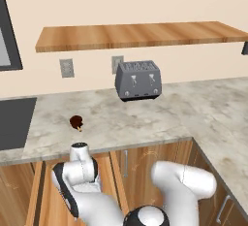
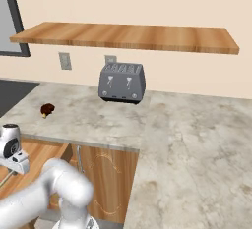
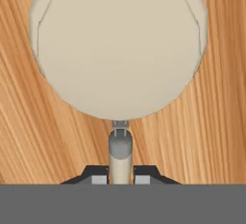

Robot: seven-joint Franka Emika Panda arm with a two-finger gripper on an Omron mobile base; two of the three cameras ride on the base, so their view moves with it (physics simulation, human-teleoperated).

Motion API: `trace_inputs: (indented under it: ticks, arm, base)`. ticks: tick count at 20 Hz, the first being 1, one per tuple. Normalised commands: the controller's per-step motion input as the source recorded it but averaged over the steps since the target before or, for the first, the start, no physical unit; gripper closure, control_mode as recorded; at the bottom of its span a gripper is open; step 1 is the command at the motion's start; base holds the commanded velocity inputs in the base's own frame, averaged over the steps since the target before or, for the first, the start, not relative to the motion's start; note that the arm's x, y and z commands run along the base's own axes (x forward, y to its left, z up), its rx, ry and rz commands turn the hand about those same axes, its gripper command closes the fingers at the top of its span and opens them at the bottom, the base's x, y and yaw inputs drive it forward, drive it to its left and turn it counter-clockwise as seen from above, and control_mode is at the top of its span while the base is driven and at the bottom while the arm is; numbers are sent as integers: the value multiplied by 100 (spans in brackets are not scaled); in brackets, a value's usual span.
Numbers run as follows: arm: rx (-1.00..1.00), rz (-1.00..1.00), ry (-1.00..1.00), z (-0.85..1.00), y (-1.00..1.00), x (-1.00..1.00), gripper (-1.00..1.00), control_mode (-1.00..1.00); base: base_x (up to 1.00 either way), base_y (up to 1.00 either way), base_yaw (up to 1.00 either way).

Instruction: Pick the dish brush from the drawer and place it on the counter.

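I've got the jaws clamped on the thin cream handle of the round-headed dish brush (image 3: 120,50), head at 12 o'clock over the light-wood drawer (image 3: 19,136) floor; lift straight before swinging to the marbled beige surface (image 1: 121,118).

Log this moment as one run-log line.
stage: grasp in drawer | tool: shut on dish brush | counter: brush not yet placed

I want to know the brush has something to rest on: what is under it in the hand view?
Light wood grain lies all around the dish brush. Its round head covers whatever is directly beneath. The gripper closes on the handle.
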Motion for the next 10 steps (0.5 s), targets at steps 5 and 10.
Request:
trace_inputs:
  ticks: [5, 10]
  arm:
    - [17, 0, -30, 100, -27, -12, 100, -100]
    - [17, 0, -34, 100, -6, 0, 100, -100]
  base:
    - [0, 0, 0]
    - [0, 0, 0]
